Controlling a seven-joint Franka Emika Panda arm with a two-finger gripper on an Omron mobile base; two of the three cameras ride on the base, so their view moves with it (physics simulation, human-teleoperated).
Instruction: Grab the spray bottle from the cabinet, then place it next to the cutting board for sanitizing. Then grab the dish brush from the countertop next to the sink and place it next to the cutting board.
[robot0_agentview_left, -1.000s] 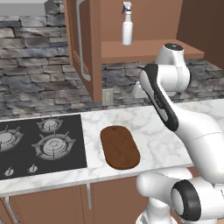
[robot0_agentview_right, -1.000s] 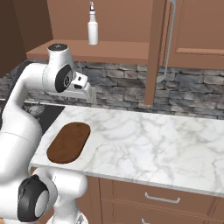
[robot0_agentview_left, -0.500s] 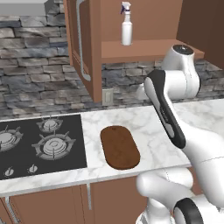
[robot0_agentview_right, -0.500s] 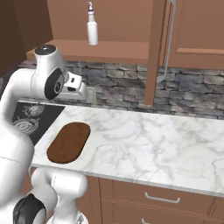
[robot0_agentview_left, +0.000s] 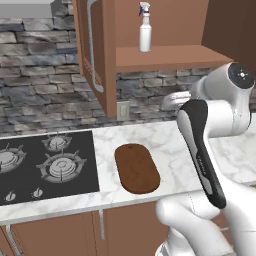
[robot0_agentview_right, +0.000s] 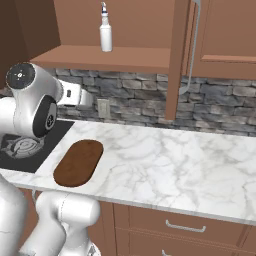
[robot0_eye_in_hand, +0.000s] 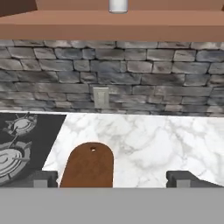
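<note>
Claw (robot0_eye_in_hand: 112, 179) has just opened wide, empty, w/ bottle (robot0_agentview_left: 145, 27) at 12 o'clock on cabinet (robot0_agentview_left: 165, 55) shelf; reach comes next.

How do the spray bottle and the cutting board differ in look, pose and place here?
The bottle is white with a blue-grey spray head; the board is dark brown wood. The bottle stands upright; the board lies flat. The bottle sits up on the cabinet shelf; the board rests down on the countertop beside the stovetop. Shared: nothing touches either one.
</note>
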